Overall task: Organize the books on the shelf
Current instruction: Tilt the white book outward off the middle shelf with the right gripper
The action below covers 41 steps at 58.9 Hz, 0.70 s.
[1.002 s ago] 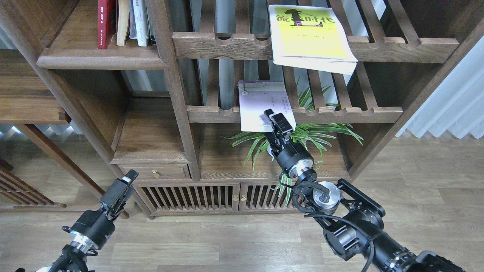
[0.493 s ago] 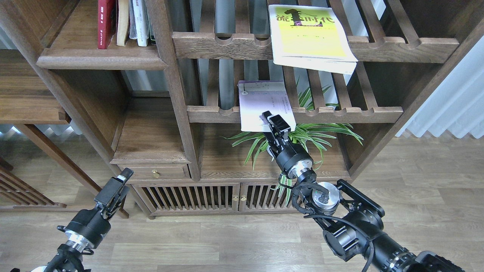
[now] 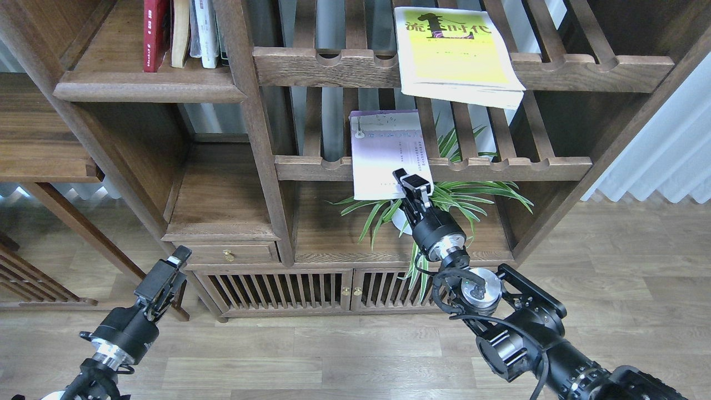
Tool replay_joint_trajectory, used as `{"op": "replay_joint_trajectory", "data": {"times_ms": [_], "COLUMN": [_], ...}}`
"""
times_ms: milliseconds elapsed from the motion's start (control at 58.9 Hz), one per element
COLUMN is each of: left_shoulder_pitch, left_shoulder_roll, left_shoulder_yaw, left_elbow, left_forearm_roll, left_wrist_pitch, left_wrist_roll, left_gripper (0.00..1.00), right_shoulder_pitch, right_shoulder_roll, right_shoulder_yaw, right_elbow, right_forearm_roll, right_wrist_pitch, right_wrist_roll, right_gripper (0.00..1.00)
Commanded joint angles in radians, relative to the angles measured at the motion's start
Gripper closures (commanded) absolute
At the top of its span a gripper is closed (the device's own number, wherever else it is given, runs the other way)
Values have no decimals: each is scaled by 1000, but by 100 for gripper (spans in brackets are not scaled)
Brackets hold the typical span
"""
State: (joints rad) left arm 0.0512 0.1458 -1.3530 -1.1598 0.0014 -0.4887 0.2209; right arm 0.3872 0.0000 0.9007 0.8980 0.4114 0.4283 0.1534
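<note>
The pale lavender-white book lies on the lower slatted rack and overhangs its front rail. My right gripper is shut on the book's near right corner. The yellow-green book with black characters lies flat on the upper slatted rack, jutting over its front rail. A dark red book stands upright on the solid dark-brown shelf at upper left. My left gripper hangs low at lower left, empty, its fingers too dark to tell apart.
Cream and white books stand beside the red one. A green spider plant sits under the lower rack, right behind my right gripper. A small drawer and slatted cabinet doors are below. Wooden floor lies in front.
The lavender-white book has shifted in my right gripper's hold; its far edge now sits higher and the near edge lower. My left gripper has moved slightly to the left.
</note>
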Motion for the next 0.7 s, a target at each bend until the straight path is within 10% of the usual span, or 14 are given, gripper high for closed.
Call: {"op": "replay_joint_trajectory", "data": {"times_ms": [0, 680], "left_shoulder_pitch": [-1, -10], "left_shoulder_roll": [0, -17], "left_shoulder_yaw": [2, 54], "left_elbow": [0, -18], "left_forearm_roll": [0, -98], "left_wrist_pitch": [0, 0], "left_wrist_roll": [0, -2], "left_gripper": [1, 1], "right_shoulder_pitch": [-40, -436], "right_shoulder_roll": [0, 0], "right_shoulder_yaw": [1, 0], "right_elbow": [91, 502], "right_forearm_roll": [-16, -151], "right_wrist_pitch": [20, 29], "right_wrist_roll": [0, -34], "right_gripper": [96, 96]}}
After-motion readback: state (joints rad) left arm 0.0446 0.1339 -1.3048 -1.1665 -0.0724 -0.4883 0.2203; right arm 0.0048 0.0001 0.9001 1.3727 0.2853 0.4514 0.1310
